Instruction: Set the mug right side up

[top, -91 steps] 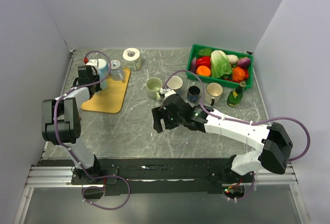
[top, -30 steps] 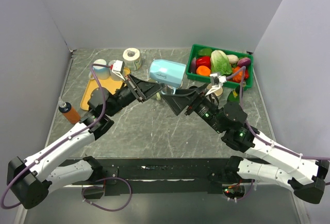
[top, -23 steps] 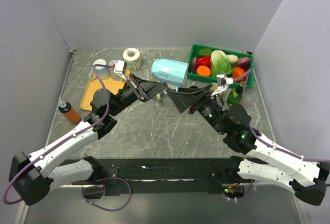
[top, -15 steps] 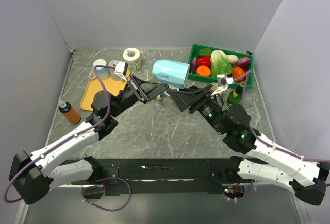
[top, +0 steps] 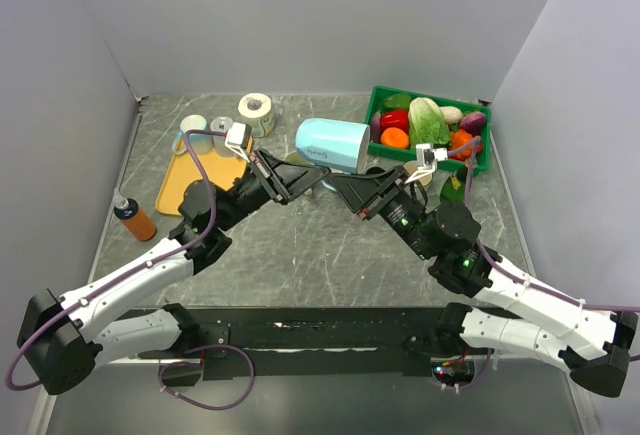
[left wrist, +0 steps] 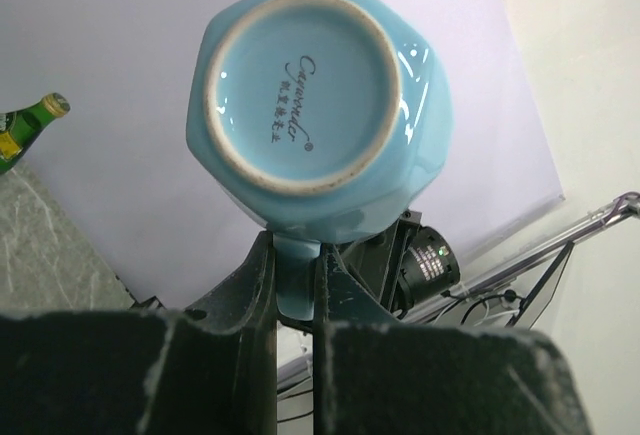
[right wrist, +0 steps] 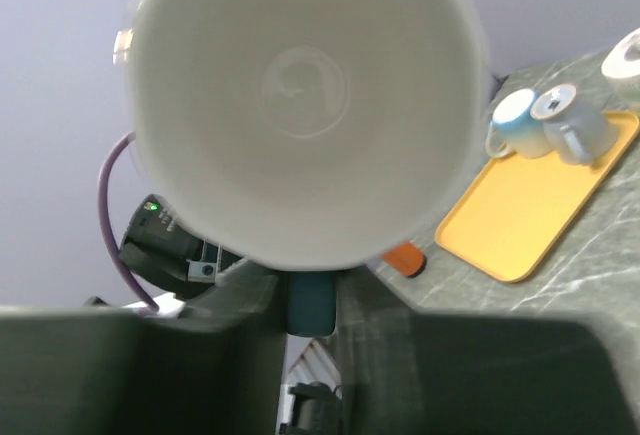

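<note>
So the light blue ceramic mug [top: 333,143] is up in the air over the back-middle of the grey marbled table [top: 300,250], lying on its side; its long axis runs roughly level, left to right in the top view; the left wrist camera stares straight at the printed base and foot ring, and the right wrist camera looks right down into the white inside, so the bottom faces the left arm and the mouth faces the right arm; the handle [left wrist: 295,290] hangs down on the underside; the left gripper [top: 312,171] is clenched on that handle from below, and the right gripper [top: 346,184] is pinched onto the same handle from the opposite side, with a strip of blue showing between its fingers [right wrist: 250,300]; off to the back left sits a flat yellow tray [top: 200,193] with two small cups on it, a white paper roll [top: 256,107] just behind it; a green plastic crate [top: 377,105] of vegetables is back right; an orange bottle [top: 133,218] stands near the left wall
</note>
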